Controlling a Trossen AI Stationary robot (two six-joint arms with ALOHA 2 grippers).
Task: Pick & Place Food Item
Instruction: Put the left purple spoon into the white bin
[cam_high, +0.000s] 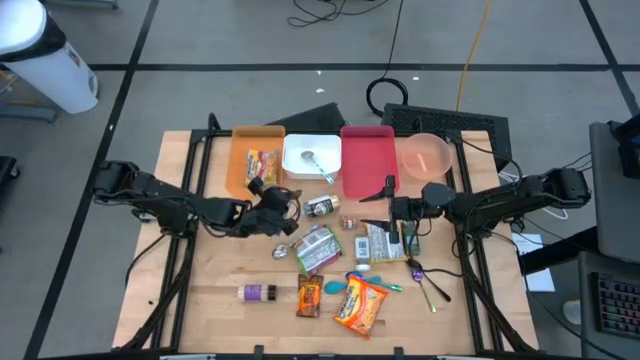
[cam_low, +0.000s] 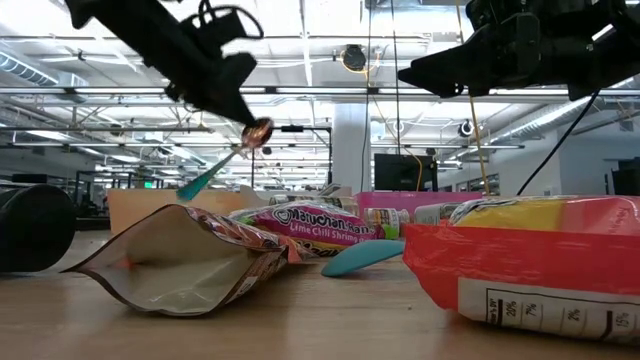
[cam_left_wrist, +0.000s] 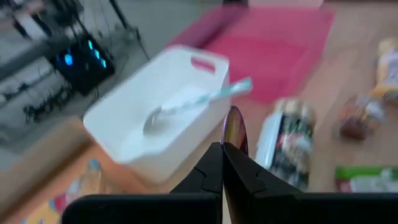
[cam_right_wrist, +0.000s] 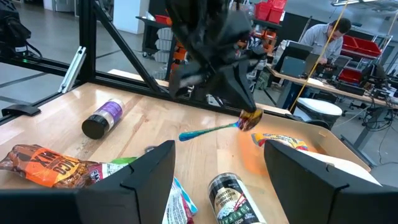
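Fingers of the left gripper (cam_high: 285, 208) were pinched shut on a spoon (cam_right_wrist: 219, 127) with a shiny bowl and a teal handle, held clear of the wooden table (cam_high: 200, 300) near its middle; in the low view the spoon (cam_low: 228, 158) hung tilted, bowl up at the fingertips and handle slanting down; from the left wrist view only the bowl's edge (cam_left_wrist: 234, 129) showed between the closed fingers. Beyond it sat a white bin (cam_high: 310, 158) holding another teal-handled spoon (cam_high: 320, 166), with an orange tray (cam_high: 256, 157) on one side containing a snack packet (cam_high: 263, 164), and a red tray (cam_high: 367, 158) on the other; a pink bowl (cam_high: 428, 155) stood past the red tray. The right gripper (cam_high: 385, 209) hovered over the table's right half, just in front of the red tray, fingers parted and holding nothing; a small jar (cam_high: 320, 207) lay between the two grippers. Nearer the table's front edge lay a purple-labelled bottle (cam_high: 257, 292), a brown candy bar (cam_high: 309, 296), an orange chip bag (cam_high: 359, 304), and a shrimp-flavour noodle packet (cam_high: 318, 247).
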